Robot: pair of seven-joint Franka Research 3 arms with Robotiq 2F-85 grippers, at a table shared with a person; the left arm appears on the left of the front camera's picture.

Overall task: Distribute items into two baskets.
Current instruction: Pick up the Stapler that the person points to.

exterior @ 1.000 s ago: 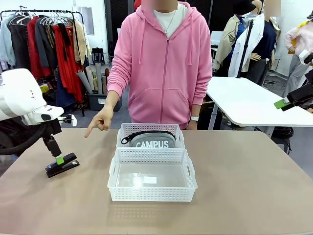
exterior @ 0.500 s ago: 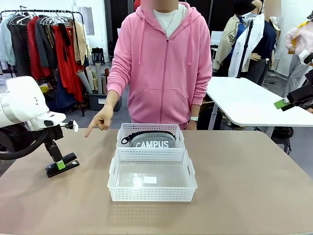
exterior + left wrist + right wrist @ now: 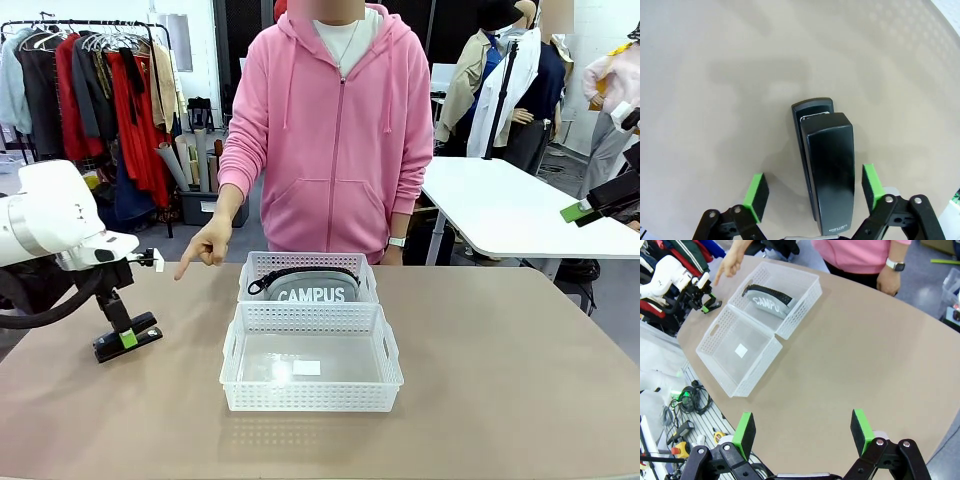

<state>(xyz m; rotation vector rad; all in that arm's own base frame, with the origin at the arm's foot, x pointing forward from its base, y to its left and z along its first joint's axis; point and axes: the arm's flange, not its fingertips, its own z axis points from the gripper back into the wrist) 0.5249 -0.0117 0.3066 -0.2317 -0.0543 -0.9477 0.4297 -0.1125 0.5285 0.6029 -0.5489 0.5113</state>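
Bare table (image 3: 190, 370) between stapler (image 3: 829, 170) and near basket (image 3: 310, 398); pointing hand (image 3: 207, 248) beyond.

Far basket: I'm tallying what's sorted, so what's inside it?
The far basket holds the grey CAMPUS pouch; anything beneath the pouch is covered.

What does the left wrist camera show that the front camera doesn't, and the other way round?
Left wrist view: gaps between the small black stapler and each green pad of the open left gripper. Front view: the person's hand pointing down-left, the grey fabric CAMPUS pouch in the far white lattice plastic basket, the near white lattice basket holding just a label. Both: stapler, gripper, beige table.
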